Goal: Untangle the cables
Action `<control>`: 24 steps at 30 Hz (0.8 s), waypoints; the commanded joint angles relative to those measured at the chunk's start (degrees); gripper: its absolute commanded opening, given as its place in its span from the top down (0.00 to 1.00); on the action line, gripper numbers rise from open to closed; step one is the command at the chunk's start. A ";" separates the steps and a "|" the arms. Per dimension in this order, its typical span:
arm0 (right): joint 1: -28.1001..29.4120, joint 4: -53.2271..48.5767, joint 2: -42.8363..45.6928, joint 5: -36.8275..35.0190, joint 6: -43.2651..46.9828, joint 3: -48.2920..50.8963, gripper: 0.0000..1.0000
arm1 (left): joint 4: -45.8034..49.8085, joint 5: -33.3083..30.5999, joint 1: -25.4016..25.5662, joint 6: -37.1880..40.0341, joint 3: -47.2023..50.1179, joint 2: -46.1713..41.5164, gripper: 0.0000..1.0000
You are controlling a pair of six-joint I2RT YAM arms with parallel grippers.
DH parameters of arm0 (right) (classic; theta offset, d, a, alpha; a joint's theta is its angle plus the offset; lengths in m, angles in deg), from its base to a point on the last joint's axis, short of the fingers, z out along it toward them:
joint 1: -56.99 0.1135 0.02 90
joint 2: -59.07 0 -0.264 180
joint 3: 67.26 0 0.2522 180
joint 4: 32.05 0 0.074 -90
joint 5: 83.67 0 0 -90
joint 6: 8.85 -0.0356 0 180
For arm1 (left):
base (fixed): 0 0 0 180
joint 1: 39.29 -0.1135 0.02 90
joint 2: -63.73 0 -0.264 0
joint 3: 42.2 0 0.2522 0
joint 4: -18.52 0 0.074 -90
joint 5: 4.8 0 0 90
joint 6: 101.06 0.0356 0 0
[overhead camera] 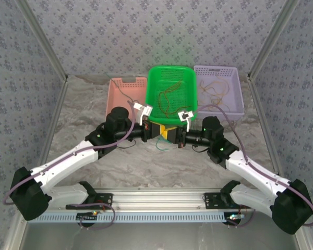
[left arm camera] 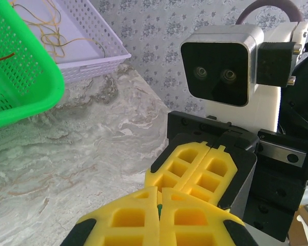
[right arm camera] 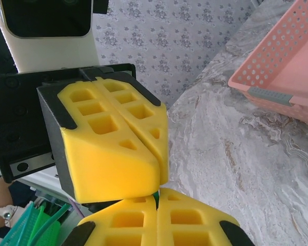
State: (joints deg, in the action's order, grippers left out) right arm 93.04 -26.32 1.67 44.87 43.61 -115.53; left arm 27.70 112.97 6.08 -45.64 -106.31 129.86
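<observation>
At the middle of the bench (overhead camera: 161, 174), the left gripper (overhead camera: 161, 132) and right gripper (overhead camera: 172, 135) meet tip to tip, both clenched with their yellow pads pressed together. The left wrist view shows a sliver of green cable (left arm camera: 159, 208) pinched in the left gripper's seam, and a thin green loop hangs just below the two tips. Whether the right gripper also grasps it cannot be told. Toward the far edge stand three baskets: a pink basket (overhead camera: 126, 99) on the left, a tilted green basket (overhead camera: 190, 78) in the centre holding red-orange cables (overhead camera: 169, 97), and a purple basket (overhead camera: 235, 83) on the right holding yellow cables (overhead camera: 217, 95).
</observation>
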 commanded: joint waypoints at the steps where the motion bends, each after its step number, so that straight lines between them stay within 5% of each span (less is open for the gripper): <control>1: 0.16 -1.37 1.97 -1.02 0.93 1.07 1.00 | 1.16 -2.34 -0.25 -0.08 -3.33 -0.89 0.88; 3: -0.46 -1.45 3.18 -0.86 0.42 1.72 1.00 | 3.14 -4.16 -0.41 0.10 -3.39 -2.32 0.58; 4: -0.92 -1.39 3.67 -0.65 0.07 2.08 1.00 | 3.73 -4.90 -0.44 0.34 -2.86 -3.17 0.56; 9: -2.32 -0.96 3.26 1.58 -2.58 1.65 1.00 | 1.40 -2.71 -0.43 0.59 1.11 -4.57 0.68; 24: -3.00 2.73 1.04 8.93 -8.34 -0.03 1.00 | -4.04 0.98 -0.35 2.00 2.15 -0.33 0.70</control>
State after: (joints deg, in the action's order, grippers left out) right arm 90.46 -25.73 3.00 50.97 36.90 -113.95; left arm 27.81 111.53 5.77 -44.55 -103.77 128.87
